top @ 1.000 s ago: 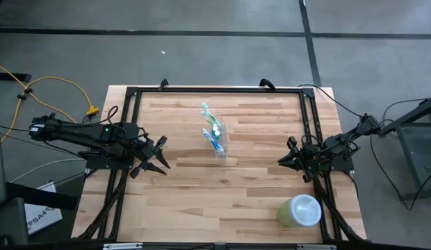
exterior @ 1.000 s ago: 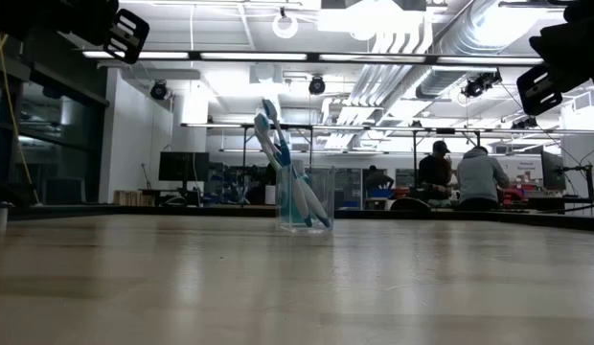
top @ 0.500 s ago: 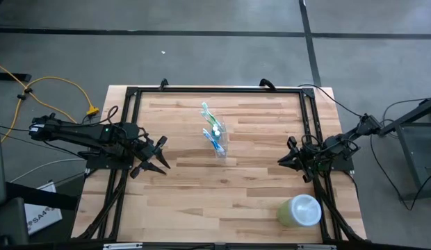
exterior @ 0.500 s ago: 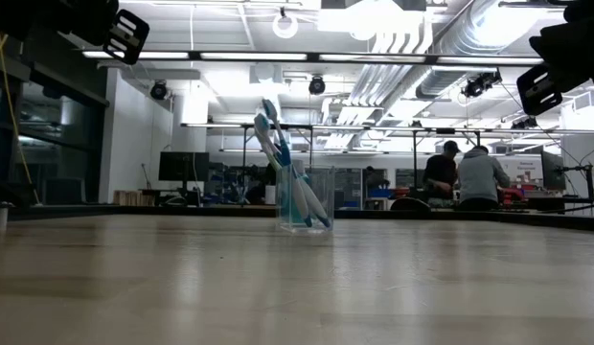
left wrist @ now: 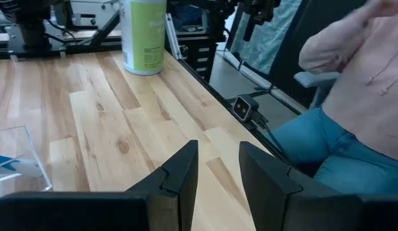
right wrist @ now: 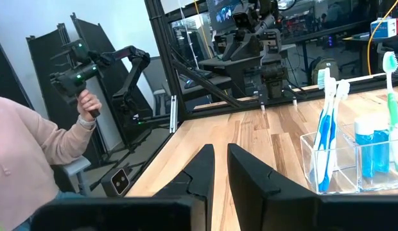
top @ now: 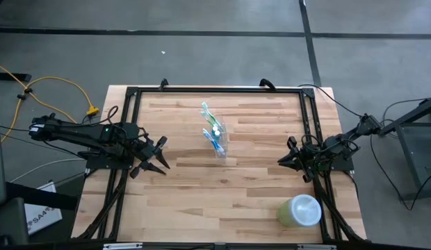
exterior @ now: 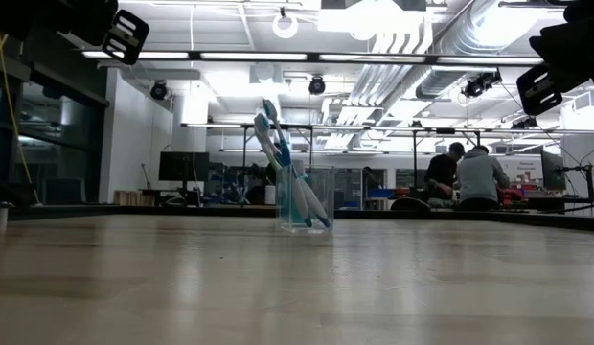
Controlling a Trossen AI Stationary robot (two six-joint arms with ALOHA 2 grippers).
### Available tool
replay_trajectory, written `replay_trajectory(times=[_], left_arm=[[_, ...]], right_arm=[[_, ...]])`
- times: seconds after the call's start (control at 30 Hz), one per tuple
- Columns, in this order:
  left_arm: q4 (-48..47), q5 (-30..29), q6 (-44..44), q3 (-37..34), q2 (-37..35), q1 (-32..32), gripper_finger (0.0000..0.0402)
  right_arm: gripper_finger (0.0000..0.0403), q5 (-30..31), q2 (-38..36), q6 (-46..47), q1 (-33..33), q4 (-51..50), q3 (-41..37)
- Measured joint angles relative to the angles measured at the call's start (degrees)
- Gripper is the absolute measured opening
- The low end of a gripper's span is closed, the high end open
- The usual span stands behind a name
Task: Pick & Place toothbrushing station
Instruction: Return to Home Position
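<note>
High view shows us the left pincer (top: 162,154) parted and empty at the desk (top: 236,187) edge, the light, tippy clear cup (top: 220,142) of toothbrushes (top: 209,122) mid-desk, which we would grip by its stiff, slick walls, and the right pincer (top: 283,154) barely parted, empty.

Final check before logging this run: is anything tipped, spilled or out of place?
Nothing stands out. The clear cup stands upright mid-table, toothbrushes leaning inside it. The green container sits upright near the right gripper; the left gripper waits at the opposite edge.
</note>
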Motion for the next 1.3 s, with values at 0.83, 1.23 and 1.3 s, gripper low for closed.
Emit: replay_trajectory(times=[0.83,1.23,1.3], left_arm=[[-21.9,1.7,2.0,0.0,-32.1,5.1,0.0110],[-19.6,-8.4,1.1,-0.2,-33.0,5.1,0.0110],[-18.9,-10.0,1.1,-0.2,-33.0,5.1,0.0110]], right_arm=[[0.0036,0.1,0.2,0.0,0.0,0.2,0.0],[0.0036,0.1,1.2,0.0,0.0,0.5,0.0],[0.0036,0.0,1.2,0.0,0.0,0.5,0.0]])
